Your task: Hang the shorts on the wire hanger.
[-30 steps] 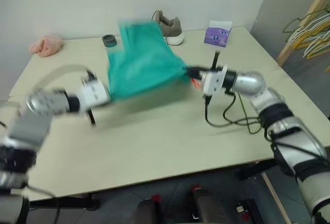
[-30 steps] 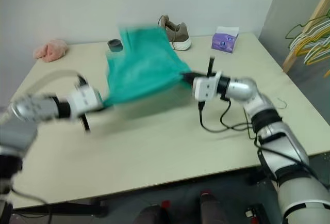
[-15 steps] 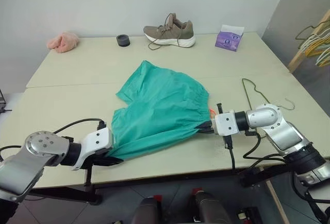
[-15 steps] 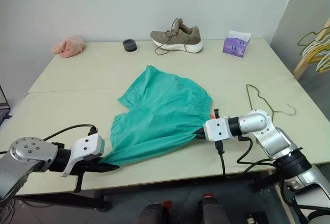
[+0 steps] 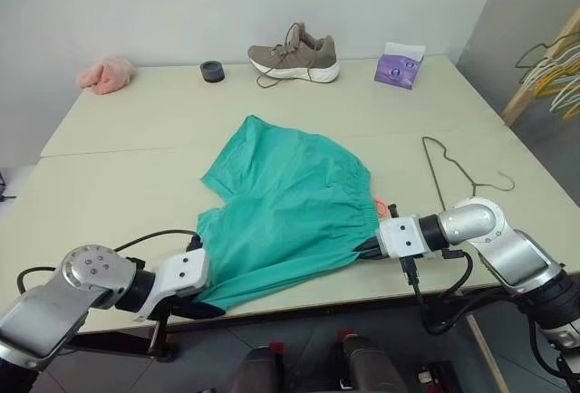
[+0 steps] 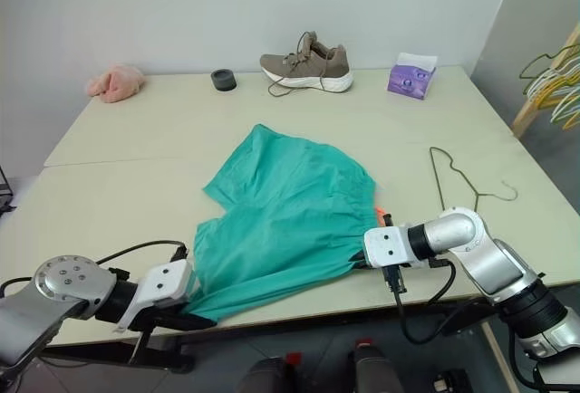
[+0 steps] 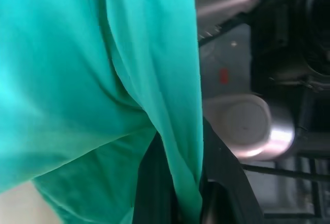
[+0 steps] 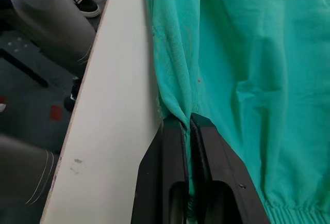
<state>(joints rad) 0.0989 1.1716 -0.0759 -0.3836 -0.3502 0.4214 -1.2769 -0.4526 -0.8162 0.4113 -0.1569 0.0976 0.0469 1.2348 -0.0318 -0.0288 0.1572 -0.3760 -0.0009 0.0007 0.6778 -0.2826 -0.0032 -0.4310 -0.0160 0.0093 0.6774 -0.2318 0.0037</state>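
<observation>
Shorts (image 5: 285,207), teal-green soft fabric, lie flat at near table edge, clamped by both: left gripper (image 5: 207,295) on near-left corner, right gripper (image 5: 370,249) at waistband. Thin dark-green wire hanger (image 5: 450,168) lies right of them, long axis near-to-far, nearest right arm.

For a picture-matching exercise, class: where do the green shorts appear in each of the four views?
Left eye view: shorts mid-table, spread flat.
Right eye view: shorts mid-table, the wire hanger to their right.
Left wrist view: green cloth pinched between black fingers.
Right wrist view: cloth lying on the table, a fold pinched.
Shared landmark: the green cloth itself.
</observation>
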